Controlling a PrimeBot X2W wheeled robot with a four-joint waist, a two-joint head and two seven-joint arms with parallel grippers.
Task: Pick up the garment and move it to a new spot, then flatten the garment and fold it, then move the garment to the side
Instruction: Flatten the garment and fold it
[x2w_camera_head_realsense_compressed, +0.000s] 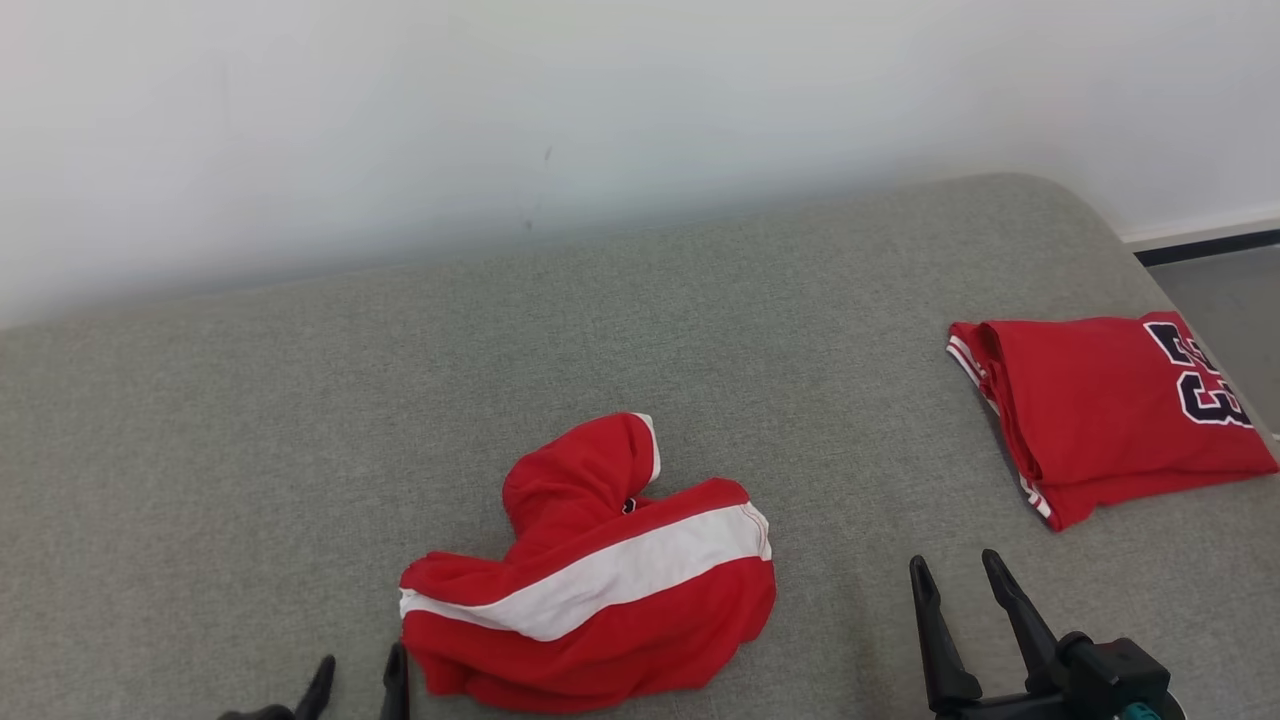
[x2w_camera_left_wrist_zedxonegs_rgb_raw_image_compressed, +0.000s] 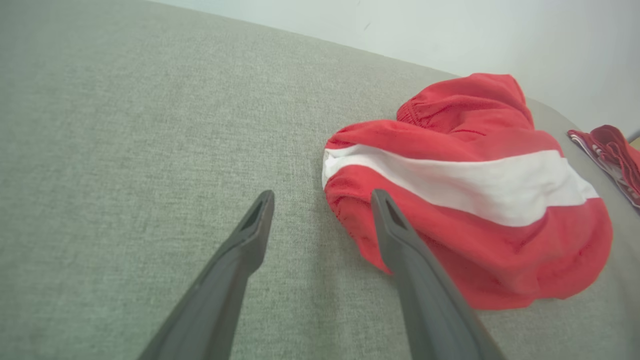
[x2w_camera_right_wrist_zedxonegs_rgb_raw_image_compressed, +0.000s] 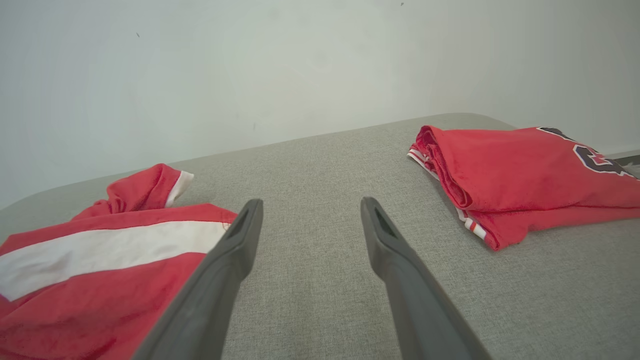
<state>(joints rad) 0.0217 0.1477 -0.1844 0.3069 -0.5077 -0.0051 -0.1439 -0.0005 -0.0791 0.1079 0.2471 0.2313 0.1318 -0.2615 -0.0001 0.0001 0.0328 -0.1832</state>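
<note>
Red garment (x2w_camera_head_realsense_compressed: 600, 570) with a broad white stripe lay crumpled in a loose heap, just right of the left gripper (x2w_camera_head_realsense_compressed: 362, 655), not gripped.

The light is bright, soft and even, without glare. The wall (x2w_camera_head_realsense_compressed: 400, 120) looks pale, with a slight green tint. Shadows are weak: only a thin dark edge under the red garment (x2w_camera_head_realsense_compressed: 600, 590) on the grey surface (x2w_camera_head_realsense_compressed: 250, 450). In the wrist views the left gripper (x2w_camera_left_wrist_zedxonegs_rgb_raw_image_compressed: 322, 200) and the right gripper (x2w_camera_right_wrist_zedxonegs_rgb_raw_image_compressed: 310, 207) are slightly blurred near the lens, and the far edge of the surface bends.
</note>
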